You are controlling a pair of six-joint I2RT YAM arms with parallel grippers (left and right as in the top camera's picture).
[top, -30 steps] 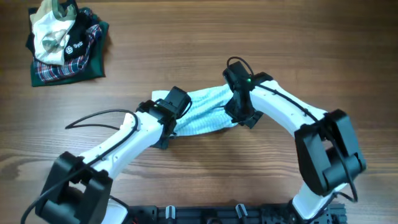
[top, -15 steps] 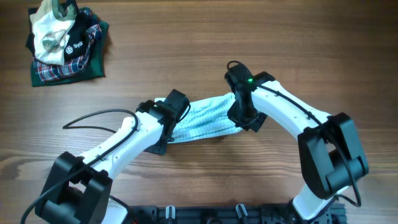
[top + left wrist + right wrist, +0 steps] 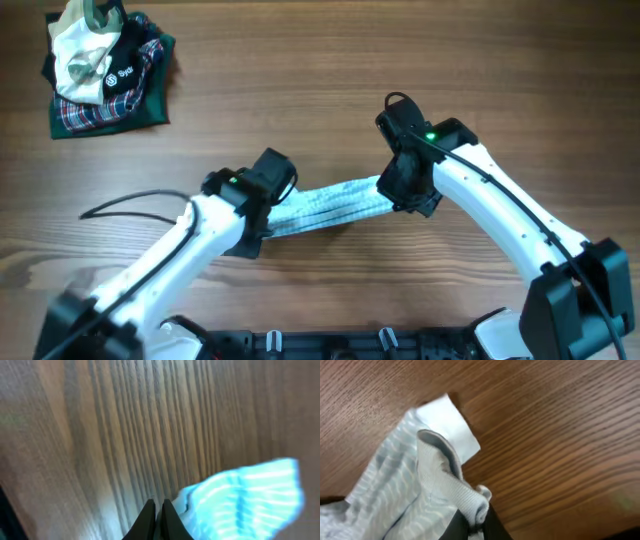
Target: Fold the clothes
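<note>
With the clothes [image 3: 330, 204] spanning taut between the left gripper [image 3: 268, 218] and the right gripper [image 3: 392, 192], each clamped on one end, the spreading step appears in hand; the next move calls for lowering both ends evenly before folding one across.

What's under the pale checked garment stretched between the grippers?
Only bare wood of the table shows around the garment. The patch directly beneath is covered, and the left gripper and right gripper hide its ends.
</note>
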